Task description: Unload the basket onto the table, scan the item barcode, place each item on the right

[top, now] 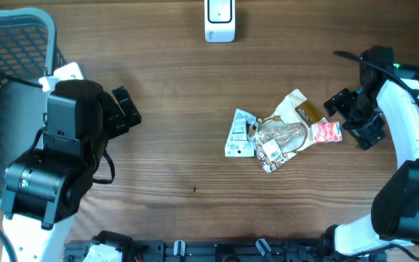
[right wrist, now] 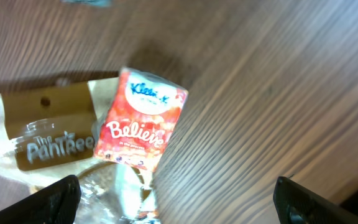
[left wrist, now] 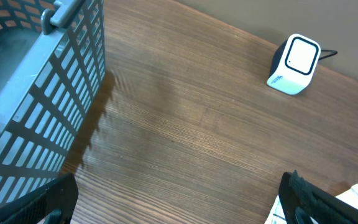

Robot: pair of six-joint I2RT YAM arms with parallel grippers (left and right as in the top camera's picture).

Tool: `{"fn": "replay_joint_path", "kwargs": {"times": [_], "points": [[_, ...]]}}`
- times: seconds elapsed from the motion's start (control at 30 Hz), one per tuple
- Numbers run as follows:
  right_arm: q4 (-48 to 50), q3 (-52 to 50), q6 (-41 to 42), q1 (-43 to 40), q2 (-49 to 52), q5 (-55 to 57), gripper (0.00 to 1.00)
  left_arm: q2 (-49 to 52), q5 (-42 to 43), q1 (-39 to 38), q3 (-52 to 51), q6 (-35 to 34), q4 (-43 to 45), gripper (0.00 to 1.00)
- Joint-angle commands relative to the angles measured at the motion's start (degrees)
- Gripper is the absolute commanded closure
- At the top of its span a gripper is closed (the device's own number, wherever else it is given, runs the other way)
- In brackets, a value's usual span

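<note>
Brown wooden table — evenly lit (fine straight grain).

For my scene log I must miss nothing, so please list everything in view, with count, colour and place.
barcode scanner: one, white, top centre of the table
basket: one, grey mesh, far left
white packet: one, white, left end of the pile
snack bag: one, clear with brown header, middle of the pile
tissue pack: one, red, right end of the pile
table: one, brown wood, under everything
left hand: one, black, open, beside the basket
right hand: one, black, open, just right of the tissue pack
</note>
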Motion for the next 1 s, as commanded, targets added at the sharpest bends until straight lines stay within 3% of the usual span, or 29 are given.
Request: {"fn": "replay_joint_path", "kwargs": {"times": [0.0,0.1,0.3,0.67,0.73,0.77,0.8,0.97], "points": [[-0.2,-2.0,17.3,0.2,-0.6,-1.2,0.0,0.0,-0.9,0.4,0.5,1.1,0.1,0.0],[1.2,-5.1,23.5,0.2,-0.6,-0.4,0.0,0.0,-0.9,0.4,0.5,1.1,0.2,0.0],[15.2,-14.5,24.2,1.5,-0.6,-0.8,0.0,0.0,-0.9,0.4,0.5,1.1,0.1,0.0],[22.4,-15.8,25.8,1.5,-0.6,-0.1,0.03,0.0,-0.9,0.4,0.5,1.1,0.2,0.0],[22.6,-15.8,25.8,1.5,-0.5,0.3,0.23,0.0,-0.9,0.4,0.5,1.1,0.2,0.0],[22.7,-15.8,25.8,1.5,-0.5,0.5,0.44,0.0,-0.9,0.4,0.5,1.1,0.1,0.0],[22.9,-15.8,25.8,1.5,-0.5,0.5,0.57,0.0,-0.9,0.4,0.5,1.1,0.1,0.0],[23.6,-15.8,25.6,1.5,-0.5,0.5,0.79,0.0,-0.9,0.4,0.5,1.1,0.2,0.0]]}}
